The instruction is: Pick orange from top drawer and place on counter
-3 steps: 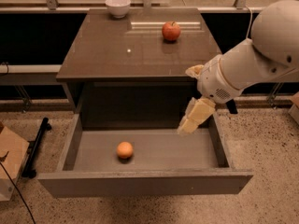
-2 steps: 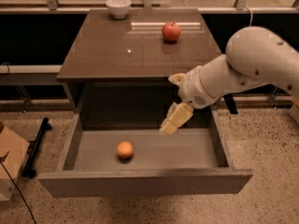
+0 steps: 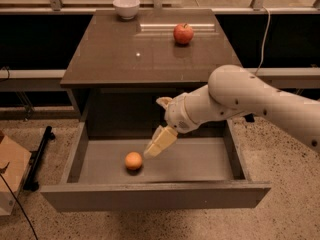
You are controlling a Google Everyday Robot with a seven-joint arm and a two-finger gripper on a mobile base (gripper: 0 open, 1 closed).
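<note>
The orange [image 3: 133,161] lies on the grey bottom of the open top drawer [image 3: 195,160], left of the middle. My gripper [image 3: 154,128] hangs over the drawer just right of and above the orange, apart from it. It is open and empty, with its lower finger [image 3: 160,142] pointing down-left at the fruit. The counter [image 3: 125,54] is the glossy cabinet top behind the drawer.
A red apple [image 3: 183,33] stands on the counter at the back right, and a white bowl [image 3: 126,7] at the back left. A cardboard box [image 3: 9,176] and a black stand [image 3: 39,156] sit on the floor to the left of the drawer.
My gripper has moved left and down over the drawer, from its right side to just beside the orange. The orange has not moved.
</note>
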